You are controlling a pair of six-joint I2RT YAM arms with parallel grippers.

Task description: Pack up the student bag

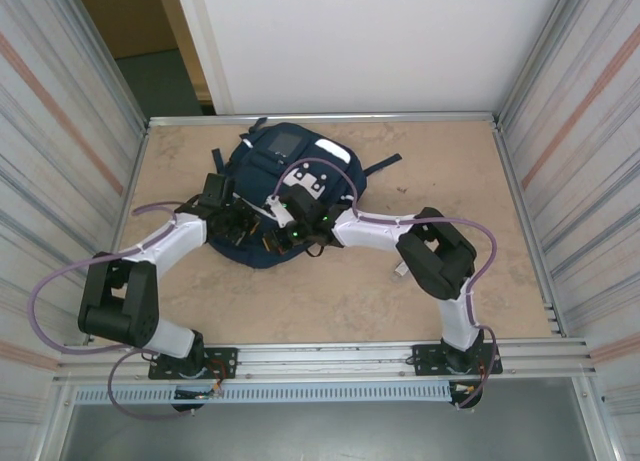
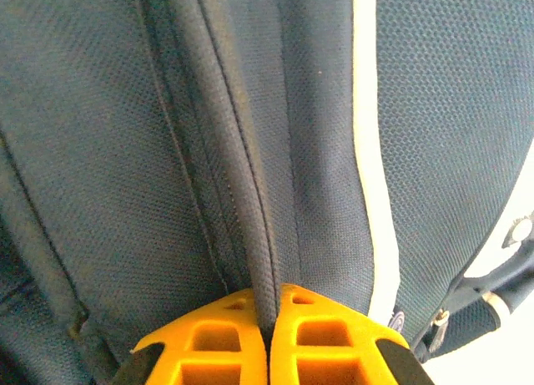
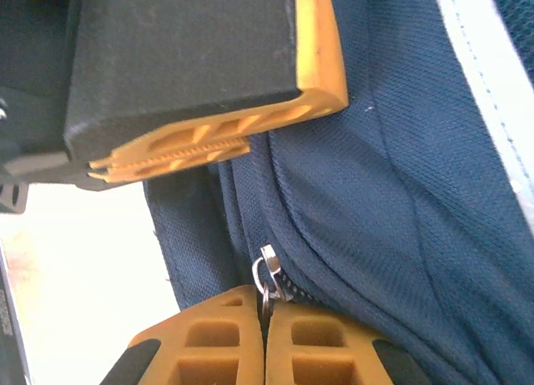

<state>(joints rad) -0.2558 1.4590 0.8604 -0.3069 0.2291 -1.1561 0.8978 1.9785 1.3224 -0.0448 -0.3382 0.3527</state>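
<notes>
The student bag (image 1: 262, 176) lies flat on the table (image 1: 400, 291), toward the far side and a little left of centre, with both arms reaching in over its near edge. The left gripper (image 2: 269, 339) is clenched on the bag: its orange fingers (image 2: 225, 343) meet around a raised ridge of navy fabric that runs along a stitched seam, with the pale stripe (image 2: 367, 193) just to the right of it. The right gripper (image 3: 267, 339) is also closed, pinching the small metal zipper pull (image 3: 267, 276) where the zipper line ends at the bag's edge. In the right wrist view the left gripper's orange and black finger sits just above the zipper pull, pressed against the same navy cloth.
</notes>
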